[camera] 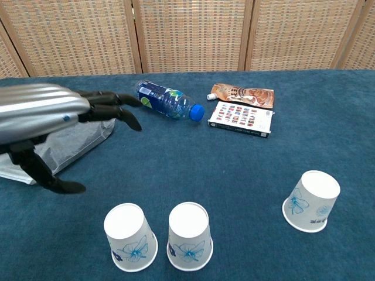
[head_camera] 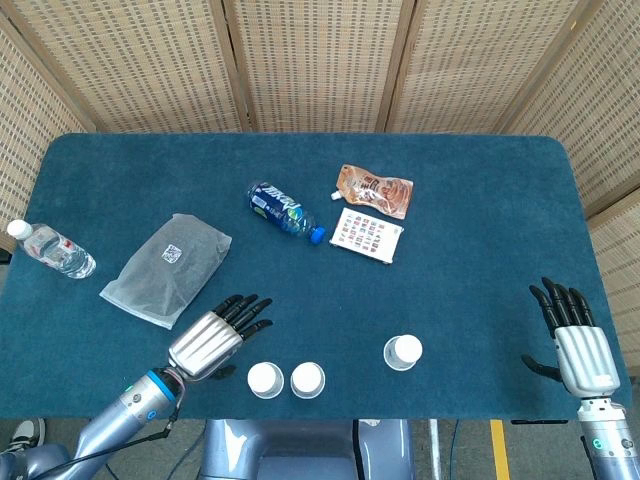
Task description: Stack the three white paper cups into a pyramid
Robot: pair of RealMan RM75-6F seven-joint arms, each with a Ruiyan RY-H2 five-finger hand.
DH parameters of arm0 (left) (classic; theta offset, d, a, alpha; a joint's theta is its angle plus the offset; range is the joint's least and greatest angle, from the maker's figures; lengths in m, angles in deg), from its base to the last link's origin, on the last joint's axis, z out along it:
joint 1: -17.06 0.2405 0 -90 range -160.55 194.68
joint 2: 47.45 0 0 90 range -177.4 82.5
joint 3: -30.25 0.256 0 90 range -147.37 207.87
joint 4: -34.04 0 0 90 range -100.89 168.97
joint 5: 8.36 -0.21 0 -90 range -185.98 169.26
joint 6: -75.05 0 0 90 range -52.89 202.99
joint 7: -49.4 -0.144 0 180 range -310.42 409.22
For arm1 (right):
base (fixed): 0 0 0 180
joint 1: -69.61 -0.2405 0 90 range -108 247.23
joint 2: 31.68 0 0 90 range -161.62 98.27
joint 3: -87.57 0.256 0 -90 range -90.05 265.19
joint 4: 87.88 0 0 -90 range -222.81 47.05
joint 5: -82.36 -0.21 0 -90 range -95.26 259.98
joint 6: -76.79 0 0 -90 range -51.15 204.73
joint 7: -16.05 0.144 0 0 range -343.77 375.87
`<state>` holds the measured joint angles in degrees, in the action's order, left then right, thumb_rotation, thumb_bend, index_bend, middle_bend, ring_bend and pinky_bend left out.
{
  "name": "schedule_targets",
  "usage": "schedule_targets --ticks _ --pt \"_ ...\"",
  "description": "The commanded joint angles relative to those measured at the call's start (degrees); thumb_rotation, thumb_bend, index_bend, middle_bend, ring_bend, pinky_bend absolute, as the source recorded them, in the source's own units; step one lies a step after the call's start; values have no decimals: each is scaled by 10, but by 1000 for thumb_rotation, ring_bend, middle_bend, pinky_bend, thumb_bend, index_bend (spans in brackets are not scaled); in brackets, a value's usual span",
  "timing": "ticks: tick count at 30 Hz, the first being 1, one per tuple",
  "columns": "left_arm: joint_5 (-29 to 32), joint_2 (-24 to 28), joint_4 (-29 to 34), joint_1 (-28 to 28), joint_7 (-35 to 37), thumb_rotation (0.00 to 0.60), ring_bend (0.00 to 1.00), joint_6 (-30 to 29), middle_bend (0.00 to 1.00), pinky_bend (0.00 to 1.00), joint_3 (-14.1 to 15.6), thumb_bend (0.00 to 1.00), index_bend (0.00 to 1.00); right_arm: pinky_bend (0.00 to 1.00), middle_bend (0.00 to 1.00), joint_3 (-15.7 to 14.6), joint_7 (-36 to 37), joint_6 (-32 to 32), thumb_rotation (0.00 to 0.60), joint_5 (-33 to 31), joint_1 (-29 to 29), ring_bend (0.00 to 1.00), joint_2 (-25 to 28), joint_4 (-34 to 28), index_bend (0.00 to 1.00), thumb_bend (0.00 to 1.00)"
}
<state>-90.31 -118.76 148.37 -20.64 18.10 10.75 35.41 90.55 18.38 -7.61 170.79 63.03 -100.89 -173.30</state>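
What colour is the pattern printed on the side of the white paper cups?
Blue flowers on white, clearest on the leftmost cup in the chest view.

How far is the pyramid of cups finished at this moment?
Done: two cups stand upside down close together as a base. In hand: nothing; the left hand and right hand are open. Left: set the third cup, standing apart, on top.

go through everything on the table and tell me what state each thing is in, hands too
Left cup: upside down, free.
Middle cup: upside down, beside it.
Right cup: upside down, apart.
Blue bottle: lying, capped.
Clear bottle: lying, capped.
Pouch: flat.
Card box: flat.
Bag: flat.
Left hand: open, empty.
Right hand: open, empty.
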Motion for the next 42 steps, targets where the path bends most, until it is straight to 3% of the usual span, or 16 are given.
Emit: schedule_targets --ticks 1,11,17,27,34,42 --pt "-22 35 10 44 11 600 0 -63 0 102 0 231 147 68 0 0 -2 0 600 0 0 0 -1 -1 77 136" --pt "-57 67 -24 162 17 600 0 -196 0 69 34 231 115 68 0 -1 -12 5 600 -1 -2 0 -5 0 77 135" --pt "-70 60 -55 213 9 600 0 -237 0 68 41 231 116 68 0 0 -13 7 600 -2 -3 0 -6 0 81 136" --pt "-78 56 -89 250 63 600 0 -245 0 68 35 231 116 72 0 -16 60 -2 600 60 -19 0 0 -9 193 136" --pt "-91 60 -91 258 73 600 0 -246 0 68 29 231 116 85 0 -26 19 43 600 90 -52 0 -1 -52 290 136" --pt "-99 67 -91 266 86 600 0 -242 0 68 22 231 116 86 0 -22 -40 127 600 62 -91 0 -24 -102 335 137"
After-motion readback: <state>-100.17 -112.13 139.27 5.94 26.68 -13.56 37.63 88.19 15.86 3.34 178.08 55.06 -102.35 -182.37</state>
